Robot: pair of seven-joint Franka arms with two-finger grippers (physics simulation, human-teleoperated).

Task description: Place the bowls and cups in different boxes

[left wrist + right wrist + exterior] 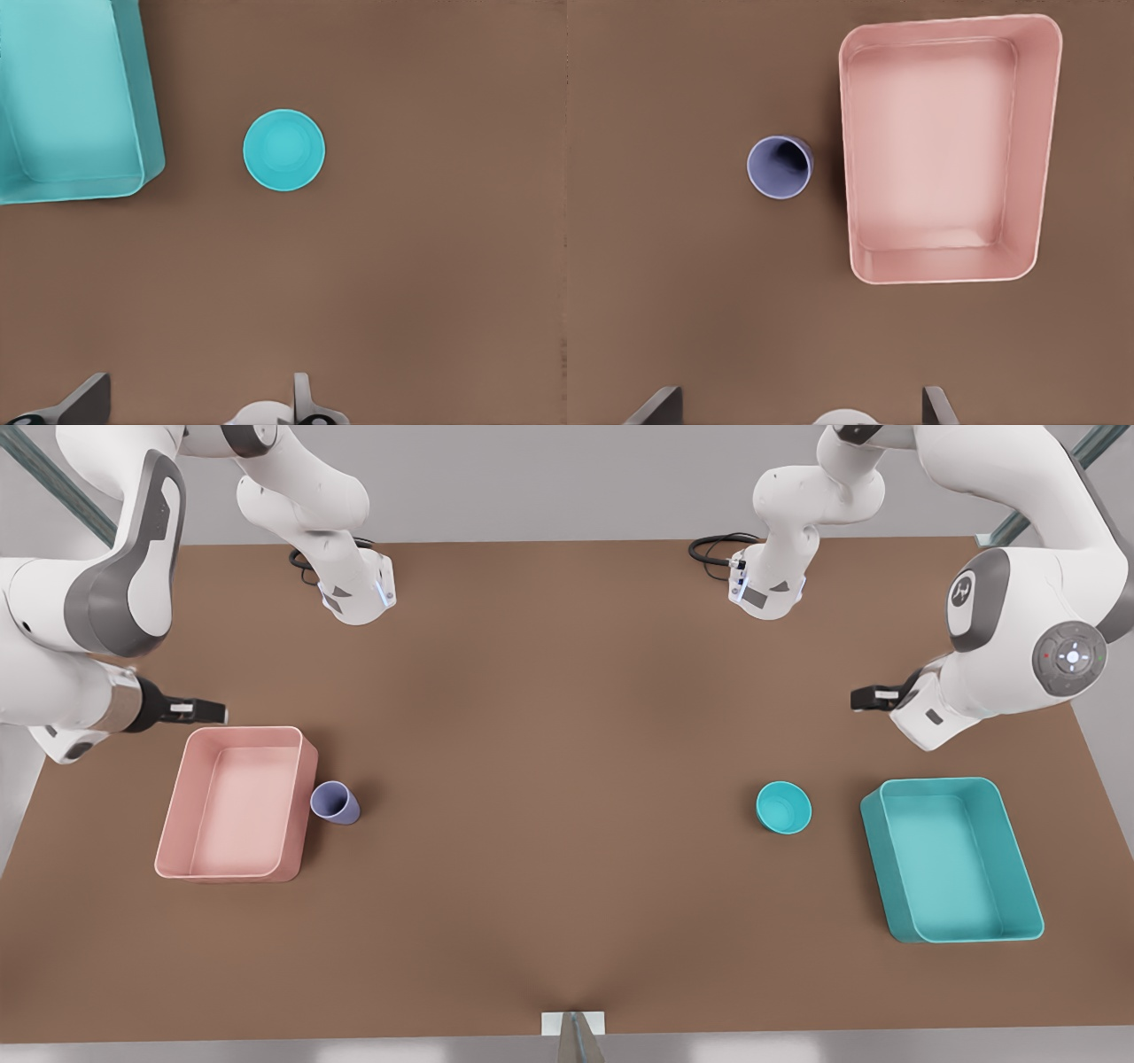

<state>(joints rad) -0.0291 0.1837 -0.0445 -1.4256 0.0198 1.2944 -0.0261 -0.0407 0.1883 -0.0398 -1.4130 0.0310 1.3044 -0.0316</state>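
Bowl and cup both stand on the brown table [549,779], each one beside a box, and no claw touches them.

The teal bowl [783,808] stands upright toward the front view's right, near the teal box [952,859] but apart from it, with bare table between. The left gripper [873,697] hangs above the table behind this box, at the front view's right, well apart from the bowl. In the left wrist view the bowl [283,150] lies ahead of the fingertips [84,403], with the corner of the teal box [146,159] to one side. The fingers are spread wide and hold nothing.

The lavender cup [335,802] stands upright toward the front view's left, just beside the long wall of the pink box [239,803]; whether they touch I cannot tell. The right gripper [208,710] hangs just behind the far corner of the pink box, at the front view's left, apart from the cup. In the right wrist view the cup [780,167] and the pink box [948,150] lie ahead of the fingertips [656,405]. These fingers are also spread wide and empty.

Both boxes hold nothing inside.
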